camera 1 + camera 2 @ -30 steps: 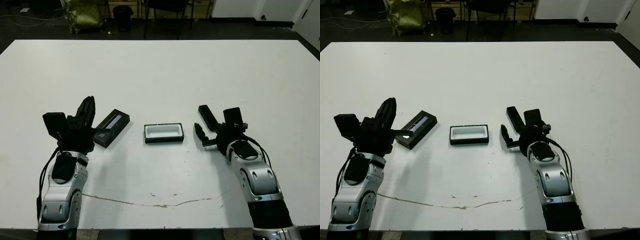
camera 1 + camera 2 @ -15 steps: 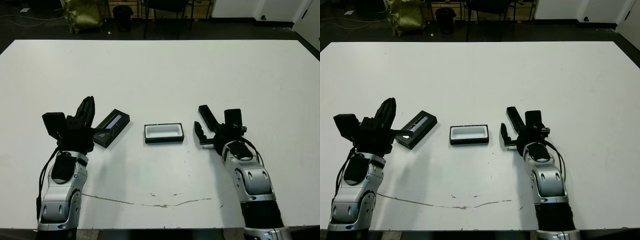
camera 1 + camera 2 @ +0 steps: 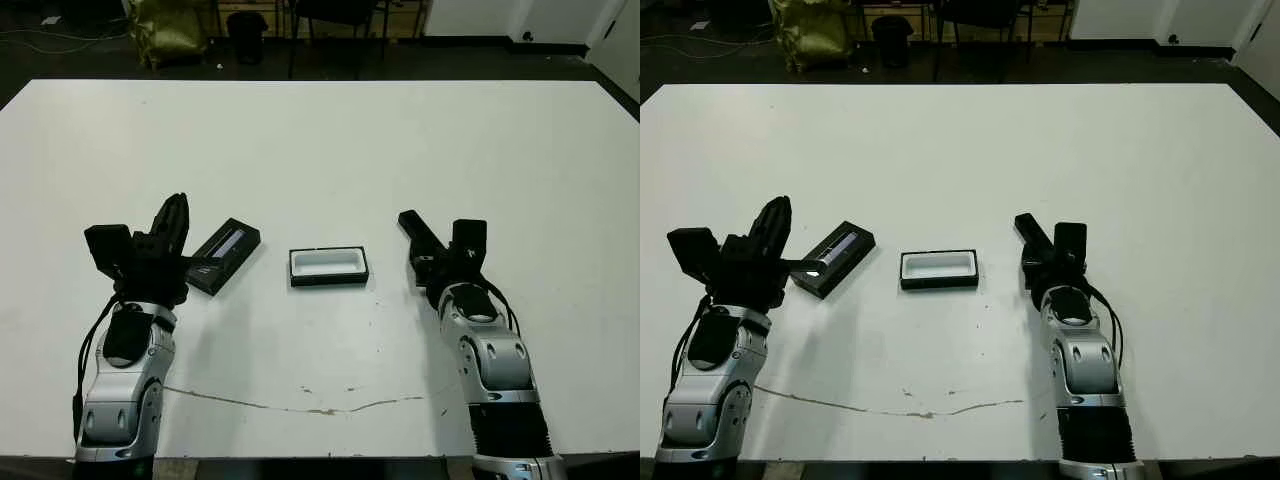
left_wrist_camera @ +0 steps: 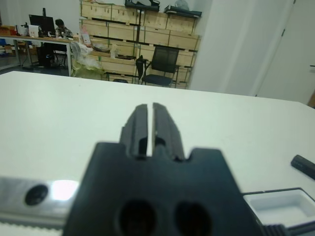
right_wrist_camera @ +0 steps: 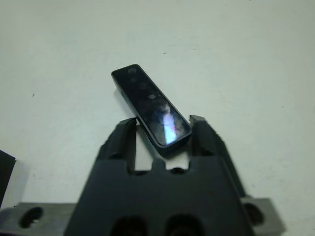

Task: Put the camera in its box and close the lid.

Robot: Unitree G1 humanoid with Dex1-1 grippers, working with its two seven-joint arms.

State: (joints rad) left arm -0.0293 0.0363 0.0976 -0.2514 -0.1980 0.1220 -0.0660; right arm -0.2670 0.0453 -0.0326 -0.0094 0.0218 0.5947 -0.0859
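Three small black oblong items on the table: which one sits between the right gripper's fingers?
The camera, the plain slim bar. The white-lined box lies at centre, and the striped lid lies by the left gripper.

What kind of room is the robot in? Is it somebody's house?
Probably not a house. It looks like a workshop or lab: behind the white table stand shelves of stacked wooden crates, a black office chair, and a person at a desk with a monitor.
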